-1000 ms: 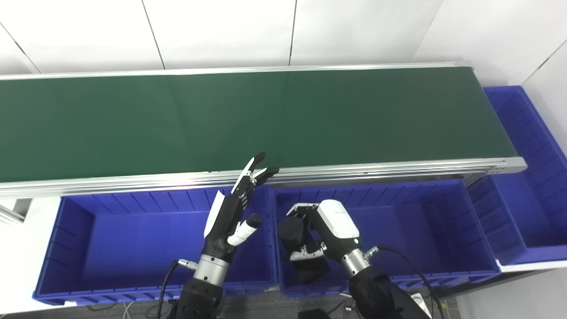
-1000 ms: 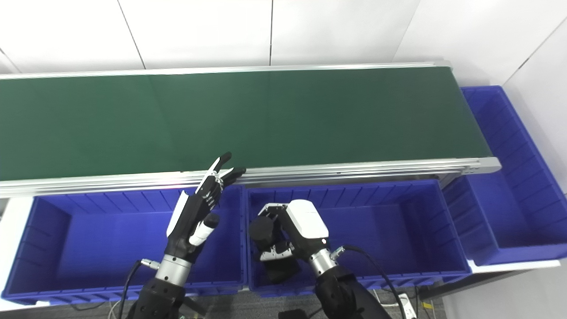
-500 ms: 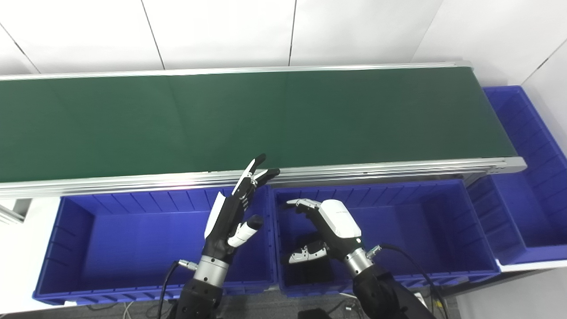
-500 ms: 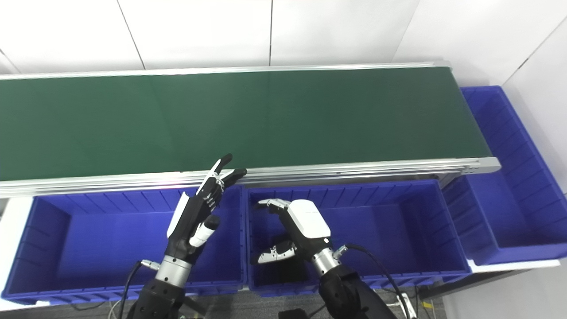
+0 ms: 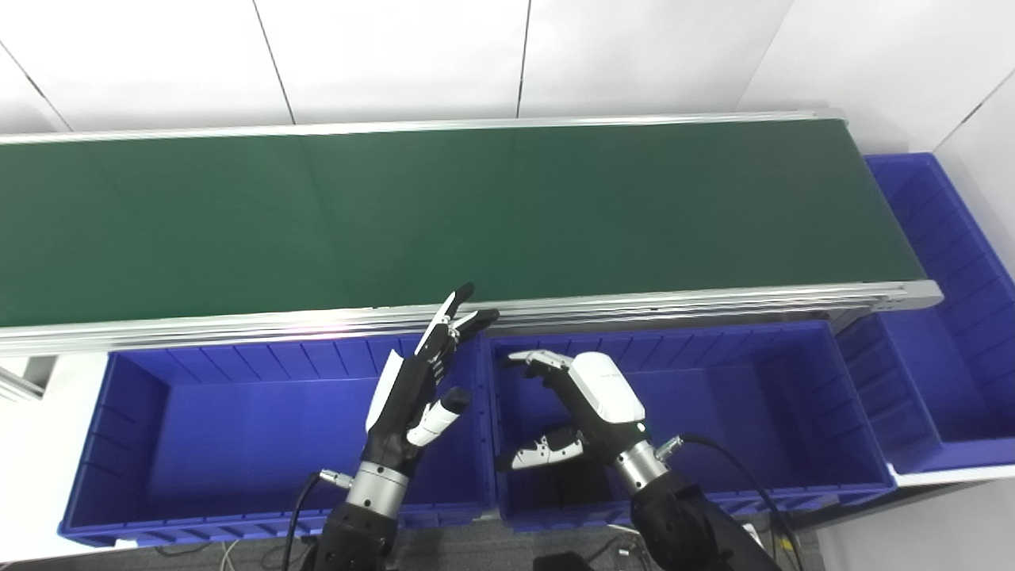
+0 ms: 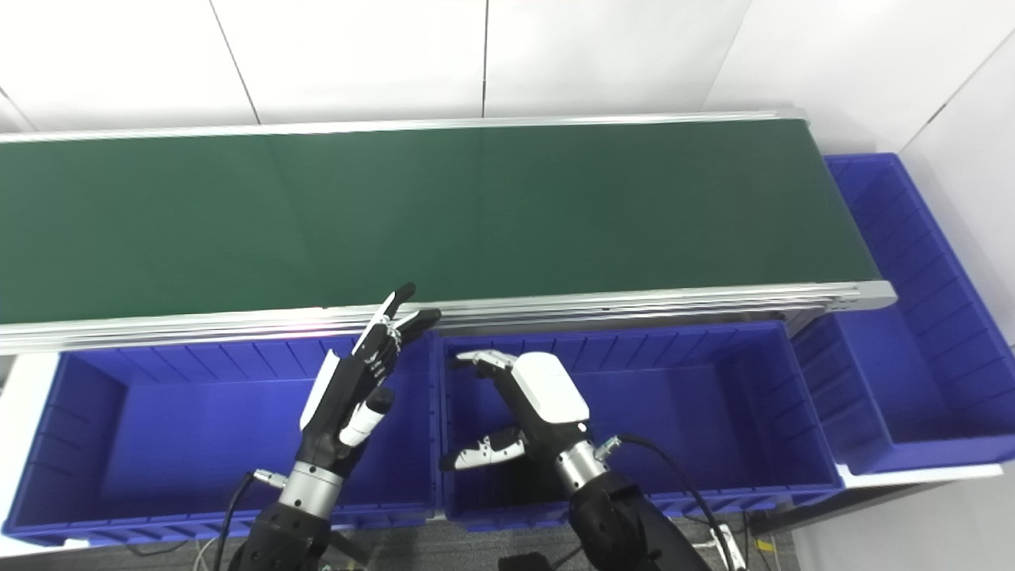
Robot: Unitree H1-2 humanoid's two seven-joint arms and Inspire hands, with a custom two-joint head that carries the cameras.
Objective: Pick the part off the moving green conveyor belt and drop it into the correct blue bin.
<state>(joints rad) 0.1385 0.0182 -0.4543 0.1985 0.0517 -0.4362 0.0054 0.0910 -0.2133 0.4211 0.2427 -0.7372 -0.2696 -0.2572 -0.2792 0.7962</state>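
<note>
Blue middle bin (image 5: 761,373) is hovered over by the emptied, spread right hand (image 5: 583,404); next, the bare belt (image 5: 444,214) must be watched, left hand (image 5: 412,388) spread.

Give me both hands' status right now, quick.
Left hand: open, fingers straight, holding nothing.
Right hand: open, fingers spread over the middle bin, holding nothing.

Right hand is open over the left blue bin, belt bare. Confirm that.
Wrong bin. The right hand is open over the middle blue bin, as the left eye view shows; the left blue bin lies under the left hand. The green conveyor belt is indeed bare.
</note>
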